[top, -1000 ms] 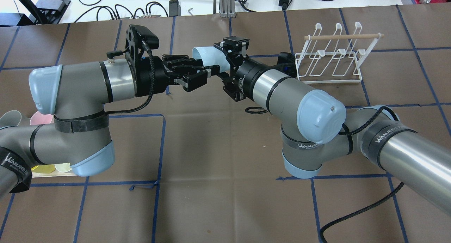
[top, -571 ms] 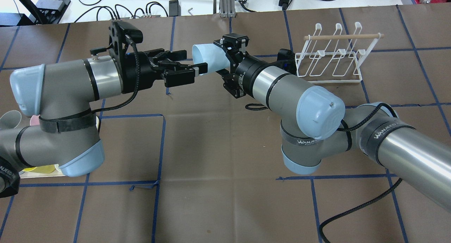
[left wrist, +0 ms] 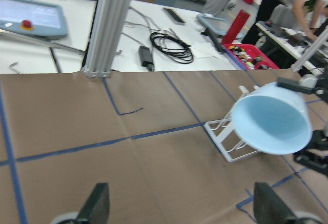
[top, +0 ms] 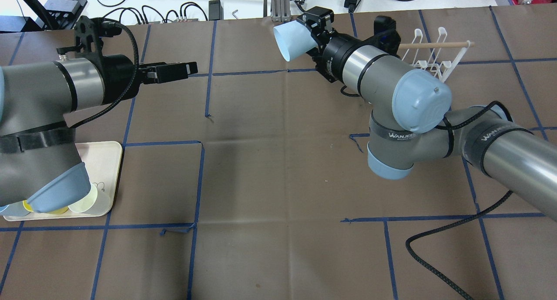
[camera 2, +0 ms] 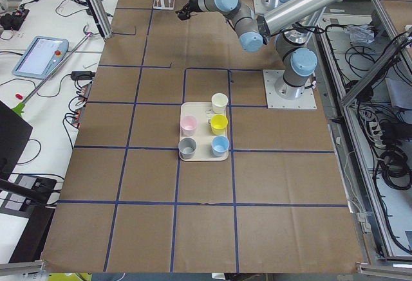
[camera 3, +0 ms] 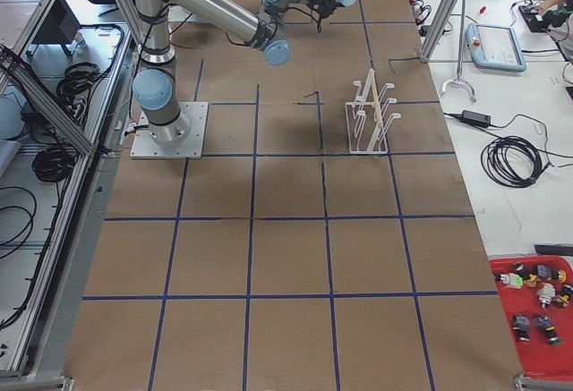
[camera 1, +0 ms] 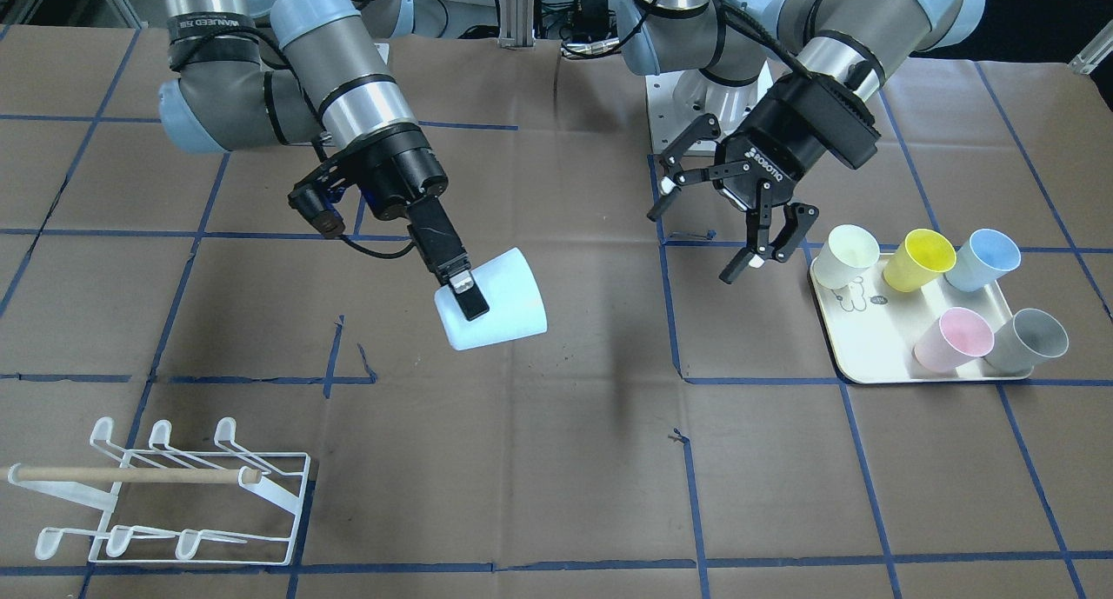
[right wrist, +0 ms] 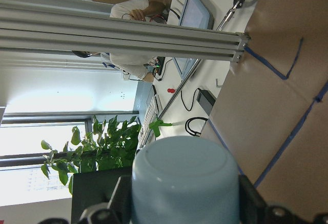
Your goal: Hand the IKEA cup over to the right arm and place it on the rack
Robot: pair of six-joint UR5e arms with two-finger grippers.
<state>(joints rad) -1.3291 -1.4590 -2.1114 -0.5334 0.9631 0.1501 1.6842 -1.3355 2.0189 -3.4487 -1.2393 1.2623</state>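
Note:
My right gripper (camera 1: 470, 304) is shut on the pale blue IKEA cup (camera 1: 492, 313) and holds it on its side in the air, mouth away from the wrist. In the overhead view the cup (top: 292, 39) is at the table's far edge, left of the white wire rack (top: 432, 56), which my right arm partly hides. The rack (camera 1: 165, 495) stands empty. My left gripper (camera 1: 709, 234) is open and empty, well apart from the cup; in the overhead view it (top: 185, 69) is far to the cup's left. The left wrist view shows the cup's open mouth (left wrist: 269, 124) in front of the rack (left wrist: 229, 138).
A cream tray (camera 1: 869, 342) holds several coloured cups near my left gripper; my left arm covers part of it in the overhead view (top: 106, 160). Brown paper with blue tape lines covers the table. Cables and an aluminium post (top: 278, 4) lie along the far edge.
My left gripper has opened, let go of the cup and drawn back to the left. My right arm has carried the cup toward the rack side.

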